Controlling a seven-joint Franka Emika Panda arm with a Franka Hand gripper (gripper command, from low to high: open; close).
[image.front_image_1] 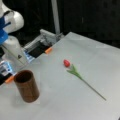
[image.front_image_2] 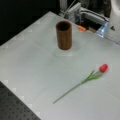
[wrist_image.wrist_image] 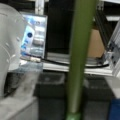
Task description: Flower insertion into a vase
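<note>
Standing on: the grey table carries the vase and one flower, with part of the white robot arm at a front view's left edge.
Vase: the reddish-brown vase is upright and empty, near a front view's lower left and, seen from the opposite side, near a front view's top centre.
Flower: one flower lies flat on the table, well apart from the vase, red bud at one end, thin green stem running away from it.
Wrist view: a blurred green stem-like bar runs top to bottom, close to the lens.
Gripper: its fingers are nearly together, most likely closed on the green stem.
</note>
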